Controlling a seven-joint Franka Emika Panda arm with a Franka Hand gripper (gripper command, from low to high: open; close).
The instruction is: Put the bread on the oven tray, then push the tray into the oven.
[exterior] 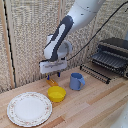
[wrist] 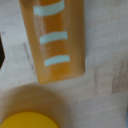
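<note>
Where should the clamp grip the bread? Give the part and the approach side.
Grip the bread across its narrow width, near mid-length, coming straight down from above. The wrist view shows it lying flat on the wooden table, elongated, with long parallel sides. Watch the yellow bowl close by.

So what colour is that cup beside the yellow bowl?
Blue; the cup shows best in the exterior view.

- The exterior view looks from the front, slightly above, across the wooden table [exterior: 95,107] toward the wicker wall [exterior: 27,35].
- The wrist view faces straight down, very close.
- The 2 views share the bread [wrist: 57,40] and yellow bowl [exterior: 56,93].
</note>
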